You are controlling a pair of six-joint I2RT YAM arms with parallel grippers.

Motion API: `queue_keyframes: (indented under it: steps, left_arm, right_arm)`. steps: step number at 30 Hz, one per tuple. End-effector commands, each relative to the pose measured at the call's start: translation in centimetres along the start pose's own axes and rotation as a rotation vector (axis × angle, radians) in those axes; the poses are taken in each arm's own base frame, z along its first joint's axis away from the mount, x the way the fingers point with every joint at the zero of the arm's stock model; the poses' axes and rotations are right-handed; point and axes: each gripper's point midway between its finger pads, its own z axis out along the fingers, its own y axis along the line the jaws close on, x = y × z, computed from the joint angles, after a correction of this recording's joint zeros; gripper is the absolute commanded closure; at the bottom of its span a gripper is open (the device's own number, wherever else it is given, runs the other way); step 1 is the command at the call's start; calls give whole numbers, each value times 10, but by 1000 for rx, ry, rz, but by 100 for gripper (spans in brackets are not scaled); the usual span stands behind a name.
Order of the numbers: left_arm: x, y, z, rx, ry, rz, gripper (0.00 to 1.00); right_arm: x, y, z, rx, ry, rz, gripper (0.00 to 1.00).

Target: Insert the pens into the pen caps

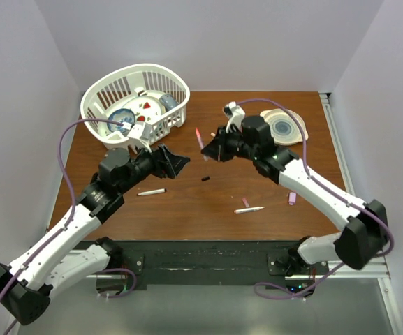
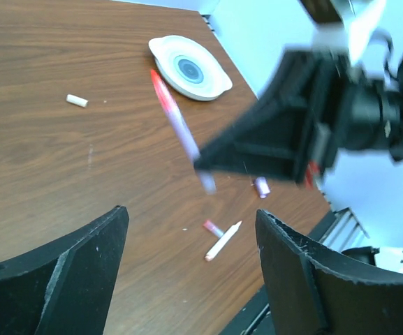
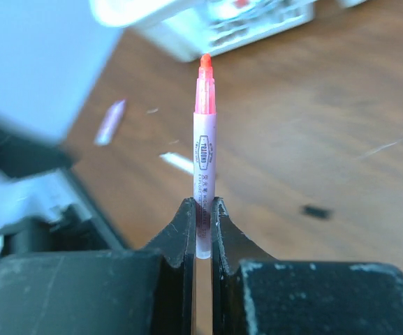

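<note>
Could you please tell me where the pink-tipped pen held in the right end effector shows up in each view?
Top external: pen slightly above picture centre.
Left wrist: pen blurred, slanted, mid-frame.
Right wrist: pen upright, centre.
Shared landmark: the right end effector gripping it.

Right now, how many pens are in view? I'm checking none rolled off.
3. A pink-tipped pen clamped in the right gripper, a white pen by the left arm, a second white pen toward the front edge. The short lilac piece may be a cap; arms could hide more.

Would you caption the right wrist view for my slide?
Right gripper holds an uncapped pale-barrelled, red-tipped marker pen over the brown wooden table.
</note>
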Motion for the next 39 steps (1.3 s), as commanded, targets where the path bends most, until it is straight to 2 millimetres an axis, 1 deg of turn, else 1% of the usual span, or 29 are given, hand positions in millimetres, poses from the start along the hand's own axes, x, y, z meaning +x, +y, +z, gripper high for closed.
queue_keyframes:
  steps: [1,3,4,8,11,12,14,16,17,18,19,20,22,23,25,26,27,28,30,32,34,39]
  left_arm:
    - [-23,-26,4,84,-48,-83,24]
    - [-26,-30,8,109,-67,-96,25]
    - [-26,-30,9,115,-70,-101,26]
    - [-28,-36,11,152,-84,-111,29]
    - [-30,-37,12,156,-91,-108,35]
    - [-29,-37,13,158,-83,-108,39]
    - [-26,-36,16,157,-73,-108,42]
    - [-22,-35,18,157,-65,-109,48]
    - [-23,-37,18,170,-66,-106,51]
    - [-23,-37,18,175,-68,-105,59]
    - [-22,-38,18,182,-67,-104,64]
    - [-22,-40,17,191,-66,-103,72]
    - [-20,-42,17,211,-63,-96,78]
    - [-19,-46,17,234,-60,-94,86]
    - [-16,-48,17,255,-49,-91,98]
    - [-14,-51,17,273,-40,-88,100]
    - [-14,-52,16,280,-40,-86,100]
    - [-13,-52,15,288,-40,-85,100]
    - [-12,-54,12,301,-42,-78,100]
    - [-12,-56,10,311,-48,-72,100]
    - [-11,-56,9,315,-49,-72,100]
    - [-12,-59,8,334,-57,-87,100]
  right_arm:
    - [-4,51,-22,-194,-101,79,100]
    - [0,60,-27,-215,-113,69,100]
    - [1,69,-31,-238,-119,60,100]
    - [3,84,-35,-288,-123,48,100]
    - [4,92,-35,-315,-124,50,100]
    - [3,94,-36,-320,-129,49,100]
    - [3,97,-37,-332,-134,52,100]
    - [4,99,-37,-339,-136,53,100]
    - [5,100,-37,-342,-135,49,100]
    - [4,101,-37,-342,-136,45,100]
    - [4,100,-38,-343,-138,44,100]
    - [6,100,-37,-344,-132,41,100]
    - [10,103,-38,-367,-114,21,100]
    - [12,104,-38,-373,-105,13,100]
    - [17,107,-39,-396,-78,3,100]
    - [19,108,-39,-401,-71,-3,97]
    - [22,107,-39,-401,-62,-12,95]
    - [26,105,-40,-397,-49,-15,89]
    - [29,104,-42,-401,-40,-23,85]
    - [35,104,-42,-413,-27,-26,75]
    - [39,106,-42,-435,-10,-24,68]
    - [40,110,-38,-460,-6,-6,67]
